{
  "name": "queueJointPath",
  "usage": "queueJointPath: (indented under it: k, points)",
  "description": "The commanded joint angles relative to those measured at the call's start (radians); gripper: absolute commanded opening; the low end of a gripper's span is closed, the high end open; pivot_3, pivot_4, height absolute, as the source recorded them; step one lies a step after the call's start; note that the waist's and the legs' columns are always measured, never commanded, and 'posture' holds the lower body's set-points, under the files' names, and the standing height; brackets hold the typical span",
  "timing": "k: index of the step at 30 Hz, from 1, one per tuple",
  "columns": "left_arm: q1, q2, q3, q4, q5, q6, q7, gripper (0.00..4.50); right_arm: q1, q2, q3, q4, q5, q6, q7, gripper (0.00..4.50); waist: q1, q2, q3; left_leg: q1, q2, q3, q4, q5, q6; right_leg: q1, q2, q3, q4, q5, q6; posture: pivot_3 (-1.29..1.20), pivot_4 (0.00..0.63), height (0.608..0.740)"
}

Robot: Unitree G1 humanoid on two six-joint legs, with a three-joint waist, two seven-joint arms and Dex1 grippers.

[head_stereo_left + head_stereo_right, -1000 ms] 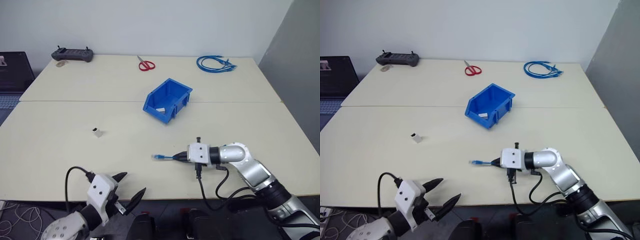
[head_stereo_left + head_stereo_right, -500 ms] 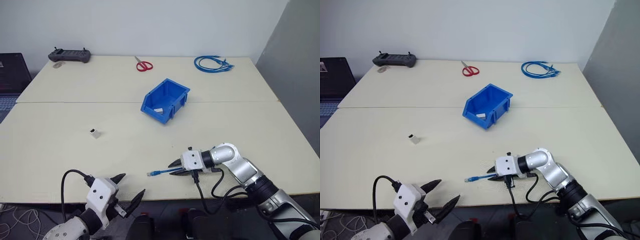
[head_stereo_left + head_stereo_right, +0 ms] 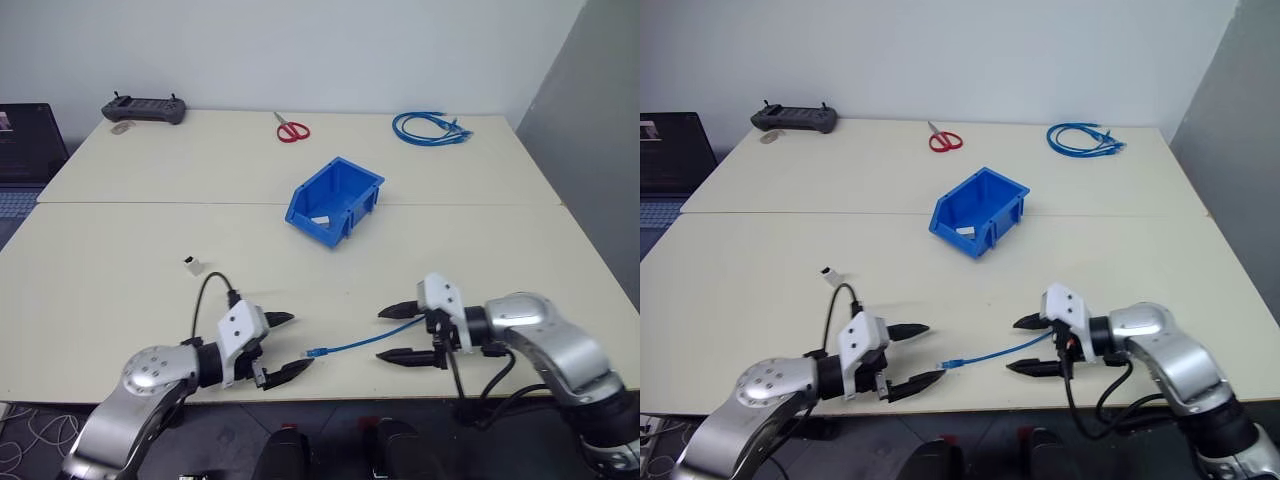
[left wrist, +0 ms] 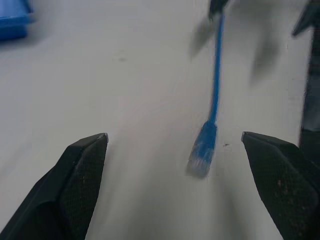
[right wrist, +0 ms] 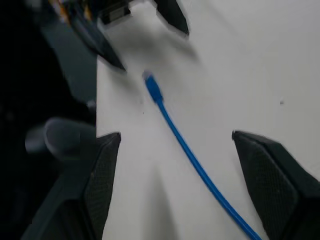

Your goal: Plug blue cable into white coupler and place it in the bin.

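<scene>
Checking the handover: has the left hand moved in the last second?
Yes. The left hand has moved forward over the table, toward the blue cable, its fingers open.

No text, label, brand, number or sign could be read on anything in these views.
</scene>
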Motion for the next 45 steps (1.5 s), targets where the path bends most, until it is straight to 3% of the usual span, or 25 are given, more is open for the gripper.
queueJointPath:
  k: [1,10,18,31,34,36,39,42,45]
  points:
    - [-0.038,0.013,-0.057,0.094,0.036,-0.081,-0.084,4.5,0.056,-0.014,-0.078,-0.111,0.069,0.092,-0.086,3.78,-0.003,0.0,0.0,0.0,0.0,0.0,0.0,0.0,0.0,0.0,0.0,0.0,0.0,0.0,0.0,0.0,0.15,0.74]
    - [-0.098,0.001,-0.11,0.231,0.077,-0.173,-0.174,4.5,0.187,-0.042,-0.139,-0.2,0.091,0.119,-0.185,3.78,0.003,0.0,0.0,0.0,-0.001,0.0,0.001,-0.001,0.001,0.0,0.0,0.0,0.0,0.0,0.001,0.0,0.15,0.74]
    - [-0.085,0.012,-0.124,0.264,0.07,-0.199,-0.23,3.21,0.241,-0.057,-0.164,-0.204,0.096,0.107,-0.221,3.79,0.003,0.001,-0.002,0.0,-0.001,0.001,0.001,-0.001,0.001,0.0,0.0,0.0,0.0,0.0,0.001,0.0,0.15,0.74]
    - [-0.086,0.006,-0.139,0.293,0.082,-0.21,-0.231,0.28,0.237,-0.056,-0.147,-0.184,0.104,0.099,-0.246,3.79,0.002,0.001,-0.003,0.0,-0.001,0.001,0.001,-0.001,0.002,0.001,0.0,0.0,0.0,0.0,0.001,0.0,0.15,0.74]
    - [-0.086,-0.002,-0.126,0.274,0.059,-0.177,-0.215,0.24,0.23,-0.058,-0.149,-0.181,0.112,0.105,-0.247,3.79,0.002,0.002,-0.004,0.0,-0.001,0.001,0.001,-0.001,0.002,0.0,0.0,0.0,0.0,0.0,0.001,0.0,0.15,0.74]
    - [-0.115,-0.032,-0.074,0.212,-0.065,0.031,-0.151,0.24,0.221,-0.054,-0.17,-0.172,0.139,0.128,-0.25,3.79,0.002,0.002,-0.004,0.0,-0.001,0.001,0.001,-0.001,0.002,0.001,0.0,0.0,0.0,0.0,0.001,0.0,0.15,0.74]
    - [-0.222,-0.073,0.043,0.077,-0.395,0.423,-0.031,0.24,0.2,-0.069,-0.208,-0.144,0.219,0.211,-0.236,3.79,0.002,0.0,-0.002,0.0,-0.001,0.001,0.001,-0.001,0.002,0.001,0.0,0.0,0.0,0.001,0.002,0.0,0.15,0.74]
    - [-0.332,-0.112,0.136,0.018,-0.64,0.66,0.087,0.24,0.14,-0.022,-0.303,-0.088,0.443,0.388,-0.274,3.79,0.006,-0.003,-0.001,-0.004,-0.001,-0.003,0.004,-0.001,0.002,0.0,0.0,-0.003,0.001,0.001,0.003,0.0,0.15,0.74]
    - [-0.411,-0.163,0.195,0.019,-0.789,0.772,0.202,0.24,0.03,0.082,-0.39,0.016,0.702,0.516,-0.424,3.79,-0.003,-0.003,-0.002,-0.002,-0.002,-0.002,0.004,-0.001,0.002,0.001,0.002,-0.001,0.001,0.001,0.003,0.0,0.15,0.74]
